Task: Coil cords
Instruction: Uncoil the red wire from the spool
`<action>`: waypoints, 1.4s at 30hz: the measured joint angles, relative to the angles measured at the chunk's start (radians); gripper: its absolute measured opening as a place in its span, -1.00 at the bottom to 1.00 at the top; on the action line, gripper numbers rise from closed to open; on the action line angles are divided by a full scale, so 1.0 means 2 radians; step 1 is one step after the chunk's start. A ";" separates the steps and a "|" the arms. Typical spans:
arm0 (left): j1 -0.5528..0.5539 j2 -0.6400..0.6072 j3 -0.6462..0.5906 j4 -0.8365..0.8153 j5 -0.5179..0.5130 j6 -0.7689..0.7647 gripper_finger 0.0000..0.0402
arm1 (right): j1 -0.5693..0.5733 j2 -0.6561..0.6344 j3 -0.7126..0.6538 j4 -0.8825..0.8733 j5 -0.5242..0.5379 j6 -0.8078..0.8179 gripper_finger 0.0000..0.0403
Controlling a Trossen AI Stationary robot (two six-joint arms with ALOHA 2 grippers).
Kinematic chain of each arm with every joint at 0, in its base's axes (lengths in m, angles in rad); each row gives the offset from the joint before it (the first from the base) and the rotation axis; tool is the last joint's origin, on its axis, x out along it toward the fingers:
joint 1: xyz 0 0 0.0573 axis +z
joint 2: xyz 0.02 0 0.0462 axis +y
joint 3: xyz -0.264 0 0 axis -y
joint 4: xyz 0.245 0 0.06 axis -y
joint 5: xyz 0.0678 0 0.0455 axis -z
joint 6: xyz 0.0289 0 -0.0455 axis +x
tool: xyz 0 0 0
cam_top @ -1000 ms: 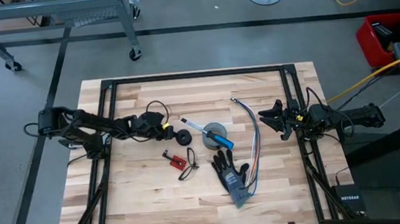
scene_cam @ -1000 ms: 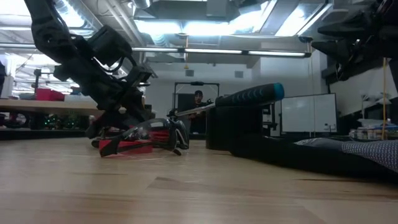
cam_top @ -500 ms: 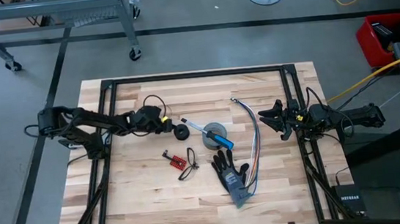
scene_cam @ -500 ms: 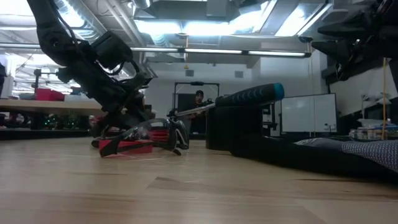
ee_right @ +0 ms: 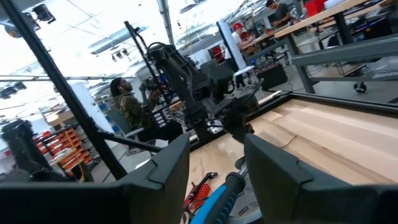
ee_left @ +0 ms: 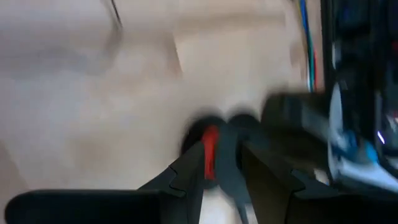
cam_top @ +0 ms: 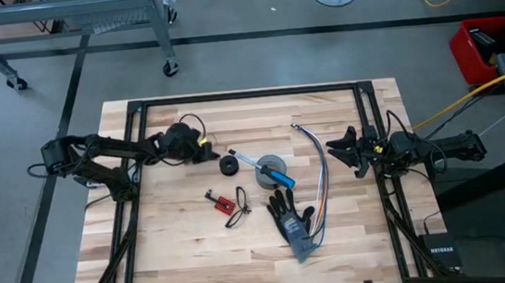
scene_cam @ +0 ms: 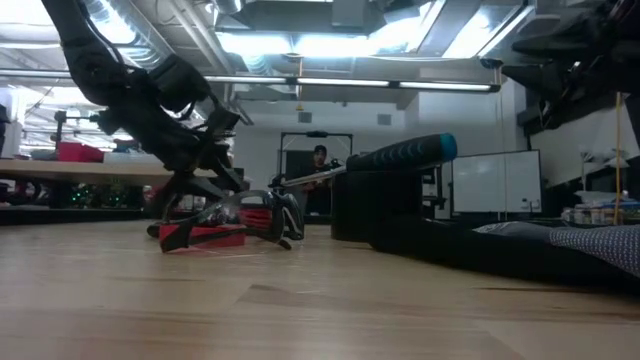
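Note:
My left arm's own cable shows as a thin black loop beside my left gripper, at the table's far left; something red shows beyond that gripper's fingers in the blurred left wrist view. My left gripper is part open and empty. My right gripper hovers open and empty at the table's right side, its fingers apart in the right wrist view. My left gripper holds nothing between its two fingers, with black cable beside it. The fingers slant down from the table's left. The black loop arcs past the gripper toward the far edge. The blur hides more.
A small black roll lies just right of my left gripper. A blue-handled screwdriver rests on a grey tape roll. A small red board with a short wire, a dark glove and multicoloured ribbon wires lie mid-table.
My left gripper has gone toward the table's far edge and a little toward its left edge, staying part open; the black loop has moved with it.

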 joint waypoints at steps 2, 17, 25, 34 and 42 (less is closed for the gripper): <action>0.000 0.000 0.000 -0.025 0.037 -0.003 -0.50 | 0.000 0.000 0.000 0.000 -0.003 0.000 -0.21; -0.004 0.000 0.000 -0.123 0.069 -0.003 -0.50 | 0.000 0.000 0.000 -0.009 -0.004 0.000 -0.21; -0.003 -0.005 0.000 -0.097 0.067 0.005 -0.50 | 0.000 0.000 0.000 -0.016 -0.004 0.000 -0.21; -0.006 -0.070 0.000 -0.071 0.065 0.008 -0.50 | 0.000 0.000 0.000 -0.017 -0.003 0.000 -0.21; -0.004 -0.153 0.000 -0.095 0.002 -0.011 -0.50 | 0.000 0.000 0.000 -0.018 -0.003 0.000 -0.21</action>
